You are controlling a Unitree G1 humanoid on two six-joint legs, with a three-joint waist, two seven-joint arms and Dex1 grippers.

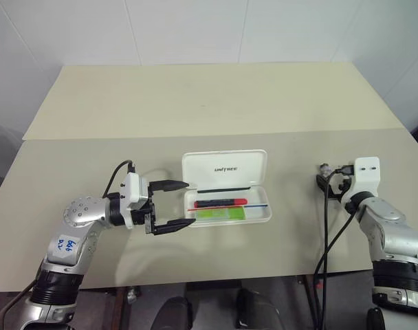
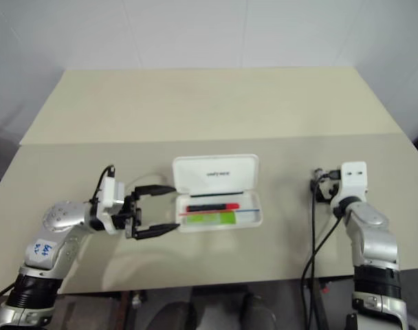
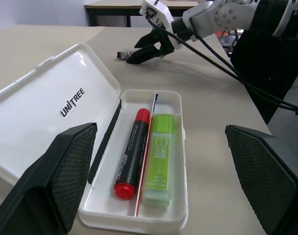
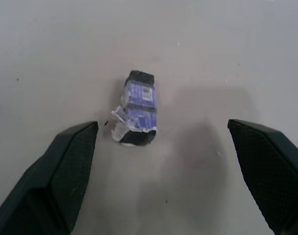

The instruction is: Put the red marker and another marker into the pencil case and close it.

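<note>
The white pencil case (image 1: 224,167) lies open at the table's middle, its lid with black lettering folded back. In its tray, the red marker (image 3: 132,154) lies beside a pale-green highlighter (image 3: 160,159), both lengthwise. My left gripper (image 1: 190,203) is open just left of the case, its fingers pointing at the tray's left end and touching nothing. My right gripper (image 1: 334,177) is open far to the right of the case, low over the table. A small grey-and-blue lump (image 4: 136,110) lies between and just ahead of its fingers (image 4: 65,161).
A thin black stick (image 1: 216,190) lies along the case's hinge and a thin red-and-blue stick (image 1: 258,204) in the tray. Black cables (image 1: 329,234) hang from my right wrist over the table's front edge. A second table (image 1: 209,96) adjoins behind.
</note>
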